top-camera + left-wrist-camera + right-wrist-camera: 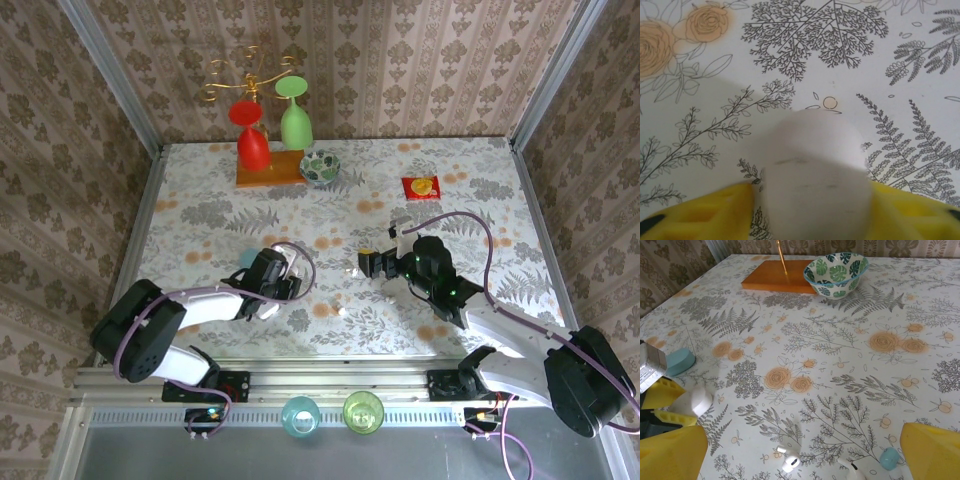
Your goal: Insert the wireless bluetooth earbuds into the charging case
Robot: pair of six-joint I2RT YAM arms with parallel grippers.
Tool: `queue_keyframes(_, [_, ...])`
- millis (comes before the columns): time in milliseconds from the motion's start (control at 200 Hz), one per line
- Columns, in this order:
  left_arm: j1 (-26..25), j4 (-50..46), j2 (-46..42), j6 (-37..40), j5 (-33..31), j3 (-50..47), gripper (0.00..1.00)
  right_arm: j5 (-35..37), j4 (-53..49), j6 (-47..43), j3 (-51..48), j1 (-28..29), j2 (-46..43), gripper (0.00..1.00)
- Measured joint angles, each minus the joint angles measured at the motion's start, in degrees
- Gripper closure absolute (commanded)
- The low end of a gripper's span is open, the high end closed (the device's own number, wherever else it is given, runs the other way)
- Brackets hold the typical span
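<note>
Your left hand is closing on both sides of the case, which is sitting on the desk. Your right hand is hanging wide apart, nearer the earbuds, which are lying just ahead of it, well apart from the case.

Your left gripper has its yellow fingers in the lower corners of the frame. Both stand at the sides of a blurred white pebble-shaped case at bottom centre. Above it you see the white tablecloth printed with grey ferns and orange roses.
</note>
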Motion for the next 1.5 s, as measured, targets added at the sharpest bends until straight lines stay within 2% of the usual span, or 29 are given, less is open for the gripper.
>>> queue_keyframes(150, [0.17,-0.13,-0.24,-0.02,0.39,0.00,0.62,0.59,-0.09,1.22,0.00,-0.02,0.00,0.00])
queue_keyframes(285, [0.17,-0.81,-2.03,0.68,2.05,-0.04,0.62,0.94,-3.37,5.16,1.03,-0.02,0.13,0.00])
queue_keyframes(445, [0.17,-0.22,-5.35,4.04,6.27,-0.04,0.62,-0.74,-10.58,11.54,7.23,-0.35,1.40,0.00])
queue_keyframes(535, [0.17,0.98,-6.75,6.75,9.51,-0.04,0.62,-5.68,-12.70,15.43,9.97,-1.95,1.46,0.00])
queue_keyframes(725, [0.17,5.81,-9.90,13.27,18.23,-0.02,0.64,-21.00,-12.33,28.79,10.95,-8.55,3.15,0.01])
queue_keyframes(930, [0.17,8.57,-11.43,19.37,27.85,1.70,0.64,-33.16,-9.11,38.21,10.99,-7.74,7.52,0.08])
queue_keyframes(1175, [0.09,8.98,-11.43,23.67,36.81,3.89,0.65,-41.33,-4.50,44.78,12.57,-3.23,16.02,0.37])
queue_keyframes(1390, [-0.22,8.52,-11.43,25.42,39.10,4.57,0.65,-44.57,-0.31,48.35,13.92,-1.90,19.19,0.60])
queue_keyframes(1500, [-0.22,8.31,-11.43,25.90,39.52,4.57,0.65,-45.40,0.37,48.43,14.03,-1.90,19.19,0.77])
